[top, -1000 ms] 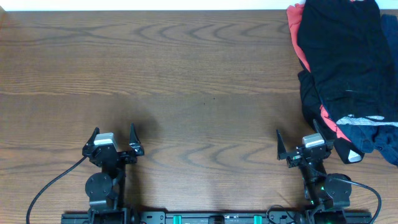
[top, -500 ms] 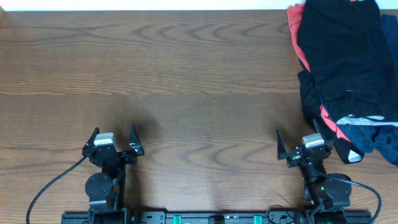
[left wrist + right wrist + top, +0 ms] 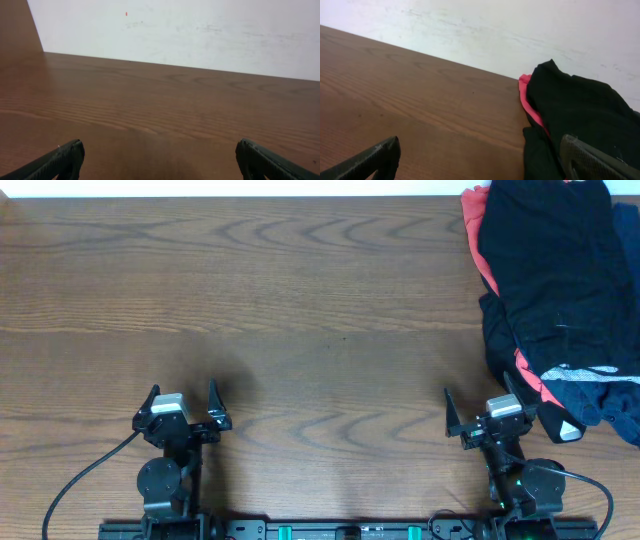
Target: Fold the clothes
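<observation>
A pile of clothes (image 3: pixel 560 290) lies at the table's right edge: a black garment on top, a coral-red one (image 3: pixel 484 265) under it, and navy fabric (image 3: pixel 610 395) with a pale grey-white strip near the front. The pile also shows in the right wrist view (image 3: pixel 570 120). My right gripper (image 3: pixel 484 412) is open and empty, just left of the pile's front end. My left gripper (image 3: pixel 183 406) is open and empty at the front left, far from the clothes. In the left wrist view only bare table lies between the fingers (image 3: pixel 160 160).
The wooden table (image 3: pixel 300 310) stretches from the left edge to the pile. A white wall (image 3: pixel 175 30) runs along the far edge. Both arm bases and their cables sit at the front edge.
</observation>
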